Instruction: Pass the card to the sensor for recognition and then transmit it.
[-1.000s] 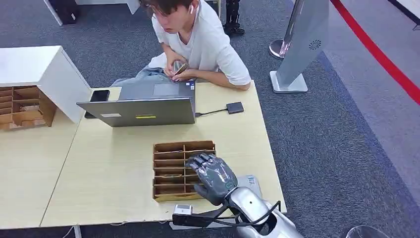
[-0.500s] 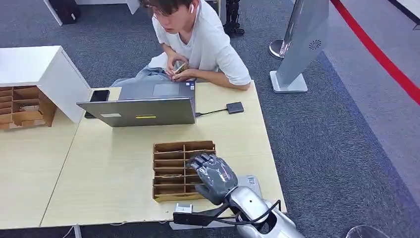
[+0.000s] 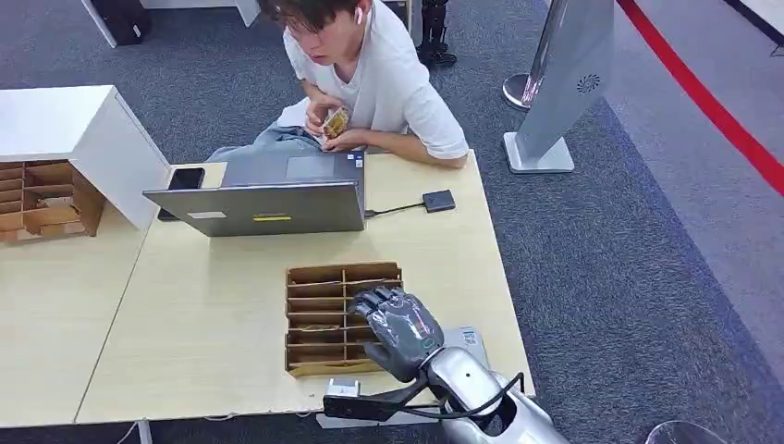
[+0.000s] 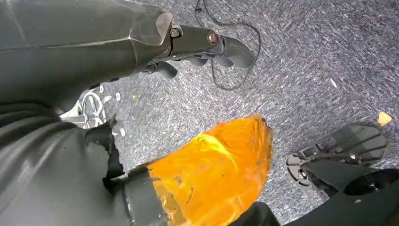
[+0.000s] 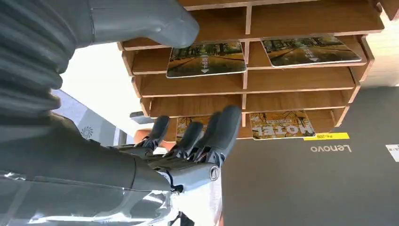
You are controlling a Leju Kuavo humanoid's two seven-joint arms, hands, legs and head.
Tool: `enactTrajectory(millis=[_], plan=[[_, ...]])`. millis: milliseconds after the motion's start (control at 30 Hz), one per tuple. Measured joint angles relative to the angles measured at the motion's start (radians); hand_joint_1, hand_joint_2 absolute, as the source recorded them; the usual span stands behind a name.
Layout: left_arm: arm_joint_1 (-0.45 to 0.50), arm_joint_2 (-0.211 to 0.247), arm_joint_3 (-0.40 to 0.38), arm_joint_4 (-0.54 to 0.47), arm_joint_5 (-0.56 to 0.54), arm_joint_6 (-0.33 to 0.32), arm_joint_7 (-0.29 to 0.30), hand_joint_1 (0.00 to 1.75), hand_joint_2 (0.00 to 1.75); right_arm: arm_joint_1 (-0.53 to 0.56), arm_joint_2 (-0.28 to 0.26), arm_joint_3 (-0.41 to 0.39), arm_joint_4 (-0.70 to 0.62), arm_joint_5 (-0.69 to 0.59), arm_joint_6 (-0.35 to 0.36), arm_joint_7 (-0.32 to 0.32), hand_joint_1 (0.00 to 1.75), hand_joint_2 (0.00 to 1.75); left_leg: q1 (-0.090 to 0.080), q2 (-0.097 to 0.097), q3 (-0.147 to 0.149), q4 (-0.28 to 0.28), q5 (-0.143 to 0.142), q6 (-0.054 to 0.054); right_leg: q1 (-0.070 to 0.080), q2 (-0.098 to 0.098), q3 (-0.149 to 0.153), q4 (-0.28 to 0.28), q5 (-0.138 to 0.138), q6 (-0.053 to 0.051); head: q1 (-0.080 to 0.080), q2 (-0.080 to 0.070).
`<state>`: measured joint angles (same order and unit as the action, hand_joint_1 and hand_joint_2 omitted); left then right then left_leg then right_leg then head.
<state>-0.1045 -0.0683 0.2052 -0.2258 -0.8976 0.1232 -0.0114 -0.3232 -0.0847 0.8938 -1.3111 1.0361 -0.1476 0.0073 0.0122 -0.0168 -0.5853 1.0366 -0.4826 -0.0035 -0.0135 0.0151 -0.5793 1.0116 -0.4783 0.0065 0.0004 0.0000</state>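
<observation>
Right now I see my right hand (image 3: 399, 331) hovering over the right side of a wooden rack (image 3: 319, 314) of shallow slots near the front edge of a pale table (image 3: 203, 342). Its fingers (image 5: 221, 134) are loosely curled and slightly apart, with nothing in them. From the right wrist, several cards lie in the slots: one card (image 5: 206, 59) with a tree-lined path, another (image 5: 310, 50) beside it in the next compartment, and a third (image 5: 281, 126) printed "HOTEL" in a further row. The fingertips sit close in front of that row; I cannot tell if they touch anything.

Beyond the rack stands an open grey laptop (image 3: 263, 205), its lid towards me, with a cable running to a small dark box (image 3: 439, 201). A person (image 3: 370, 74) in a white shirt sits behind it, holding a card (image 3: 336, 123) in both hands. A phone (image 3: 183, 180) lies left of the laptop.

My left hand (image 4: 51, 169) hangs over grey carpet; I cannot tell how its fingers lie.
</observation>
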Motion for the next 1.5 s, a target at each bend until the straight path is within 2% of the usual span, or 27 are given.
enactTrajectory(millis=[300,333,1367,1500], plan=[[0.0,0.0,0.007,0.0,-0.004,0.0,0.0,0.0,0.0,-0.002,0.0,0.0,0.006,-0.007,0.01,0.0,0.68,1.75,0.0,0.0,0.0,0.0,0.0,0.0,0.0,0.0,0.0,0.0,0.0,0.0,0.0,0.0],[0.0,0.0,0.009,0.0,-0.005,0.0,0.0,0.0,0.0,-0.002,0.0,0.0,0.007,-0.008,0.013,0.0,0.73,1.75,0.0,0.0,0.0,0.0,0.0,0.0,0.0,0.0,0.0,0.0,0.0,0.0,0.0,0.0],[-0.002,-0.006,0.016,0.0,-0.023,-0.003,0.0,0.0,0.0,-0.017,0.019,0.0,0.065,-0.025,0.036,0.011,0.65,1.75,0.0,0.0,0.0,0.0,0.0,0.0,0.0,0.0,0.0,0.0,0.0,0.0,0.0,0.0],[-0.002,-0.006,0.016,0.0,-0.024,-0.004,0.0,0.0,0.0,-0.021,0.026,0.0,0.071,-0.026,0.038,0.011,0.7,1.75,0.0,0.0,0.0,0.0,0.0,0.0,0.0,0.0,0.0,0.0,0.0,0.0,0.0,0.0]])
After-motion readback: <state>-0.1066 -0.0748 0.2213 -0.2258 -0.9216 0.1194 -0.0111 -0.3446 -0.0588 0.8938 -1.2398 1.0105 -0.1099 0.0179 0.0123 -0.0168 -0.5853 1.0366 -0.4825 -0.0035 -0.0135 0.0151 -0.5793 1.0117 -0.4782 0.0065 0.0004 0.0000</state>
